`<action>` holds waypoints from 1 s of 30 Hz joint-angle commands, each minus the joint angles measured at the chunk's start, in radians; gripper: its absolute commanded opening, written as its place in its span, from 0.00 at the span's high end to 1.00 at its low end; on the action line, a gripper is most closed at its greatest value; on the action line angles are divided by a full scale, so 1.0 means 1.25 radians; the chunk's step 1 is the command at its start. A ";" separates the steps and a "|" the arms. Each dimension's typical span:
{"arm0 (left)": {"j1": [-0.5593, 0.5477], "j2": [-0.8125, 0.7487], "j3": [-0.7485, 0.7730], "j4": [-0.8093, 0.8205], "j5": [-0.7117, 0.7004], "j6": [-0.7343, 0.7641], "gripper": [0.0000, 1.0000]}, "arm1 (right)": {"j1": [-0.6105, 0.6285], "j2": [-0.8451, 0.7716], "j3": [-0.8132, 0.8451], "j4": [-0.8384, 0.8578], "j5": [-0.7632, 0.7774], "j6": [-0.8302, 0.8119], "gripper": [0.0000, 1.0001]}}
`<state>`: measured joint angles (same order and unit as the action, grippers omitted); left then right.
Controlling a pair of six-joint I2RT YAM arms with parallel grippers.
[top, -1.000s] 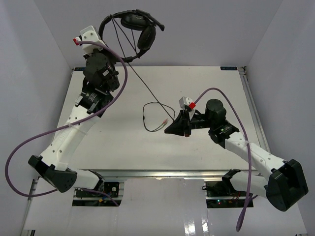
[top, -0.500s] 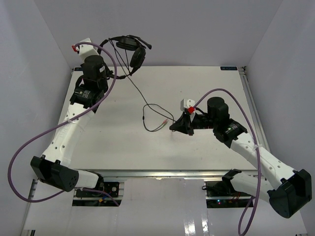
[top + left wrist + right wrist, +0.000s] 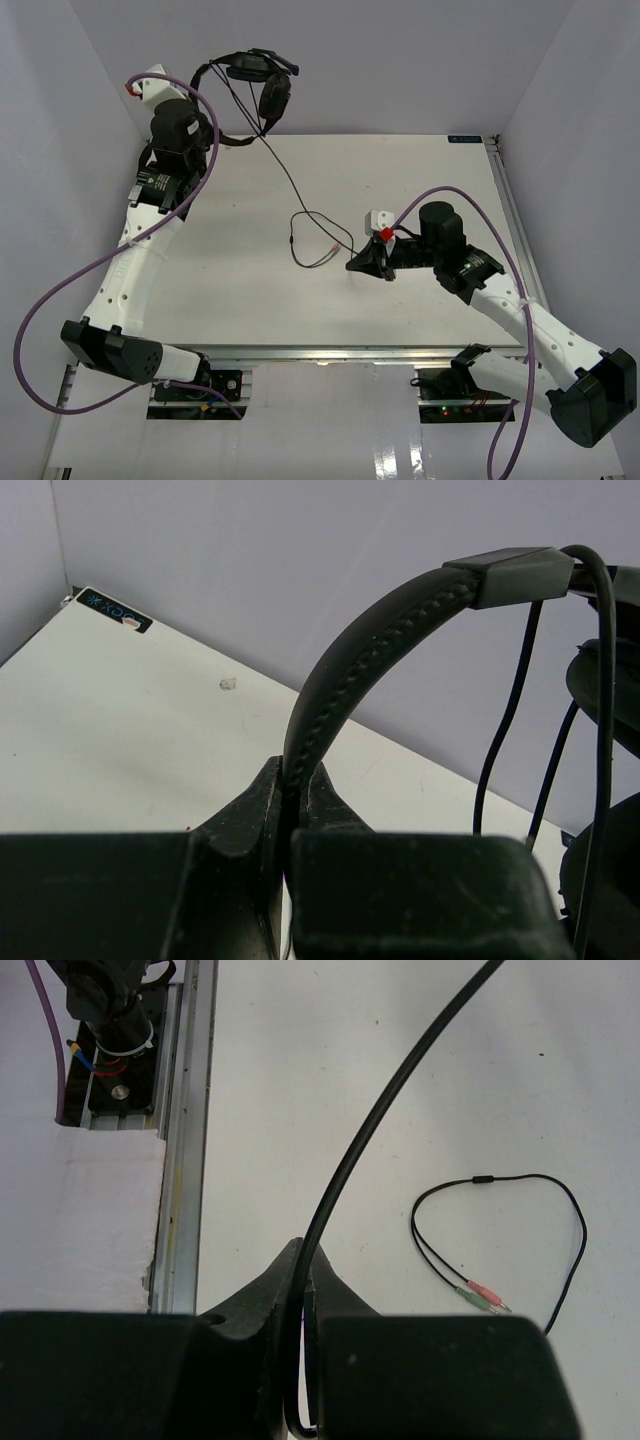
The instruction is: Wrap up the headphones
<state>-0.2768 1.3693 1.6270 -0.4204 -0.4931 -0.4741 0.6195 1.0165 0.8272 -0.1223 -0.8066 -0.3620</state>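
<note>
The black headphones (image 3: 272, 95) hang in the air above the table's far left corner. My left gripper (image 3: 224, 140) is shut on their stitched headband (image 3: 380, 620); in the left wrist view the jaws (image 3: 295, 785) pinch its lower end, and an earcup (image 3: 612, 680) shows at the right edge. The thin black cable (image 3: 300, 195) runs taut from the headphones down to my right gripper (image 3: 353, 265), which is shut on it well above the table (image 3: 303, 1280). The cable's tail lies in a loop on the table, ending in pink and green plugs (image 3: 483, 1295), also seen from above (image 3: 335, 248).
The white table (image 3: 430, 180) is walled by pale panels at the back and sides. A metal rail (image 3: 185, 1130) runs along the near edge. Purple arm cables (image 3: 60, 290) loop off the left side.
My left arm has moved the headphones left and down. My right gripper has kept its hold on the cable and shifted slightly to the right.
</note>
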 commanded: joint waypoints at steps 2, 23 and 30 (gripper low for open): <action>0.009 0.020 -0.038 0.055 -0.066 0.056 1.00 | 0.005 -0.035 0.071 -0.053 -0.005 -0.047 0.92; -0.156 -0.049 -0.526 0.107 0.225 0.342 1.00 | 0.008 0.087 0.366 -0.115 0.276 -0.189 0.92; -0.346 -0.111 -0.570 0.074 0.304 0.369 1.00 | -0.012 0.164 0.369 -0.067 0.323 -0.167 0.92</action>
<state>-0.6369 1.3586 0.9240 -0.3579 -0.2139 -0.0464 0.6221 1.1912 1.2604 -0.2851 -0.4698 -0.5692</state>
